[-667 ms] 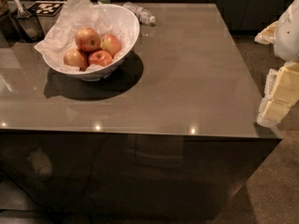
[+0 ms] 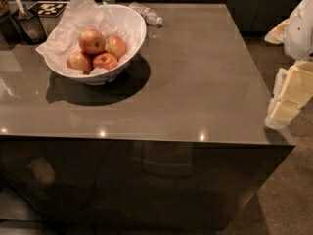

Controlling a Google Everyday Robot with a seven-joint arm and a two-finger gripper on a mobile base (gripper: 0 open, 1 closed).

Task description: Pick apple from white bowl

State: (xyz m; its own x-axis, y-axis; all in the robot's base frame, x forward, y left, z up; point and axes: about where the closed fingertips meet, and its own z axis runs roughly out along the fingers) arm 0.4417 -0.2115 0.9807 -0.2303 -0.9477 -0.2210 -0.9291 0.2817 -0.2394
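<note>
Apple (image 2: pixel 92 40) rear-left among 4 inside white bowl (image 2: pixel 138 31): likely firm, glossy, slippery, fairly heavy; pinch across widest sides. Tool (image 2: pixel 286 99) well right of bowl, open-or-closed state: open.

- Dim room; overhead light is brightest on the white bowl (image 2: pixel 128 21).
- The bowl casts a dark shadow (image 2: pixel 73 94) on the glossy table (image 2: pixel 205 77).
- Glare spots (image 2: pixel 201 137) dot the table's near edge.
- The gripper (image 2: pixel 286 104), far right beside the table, is well lit.
</note>
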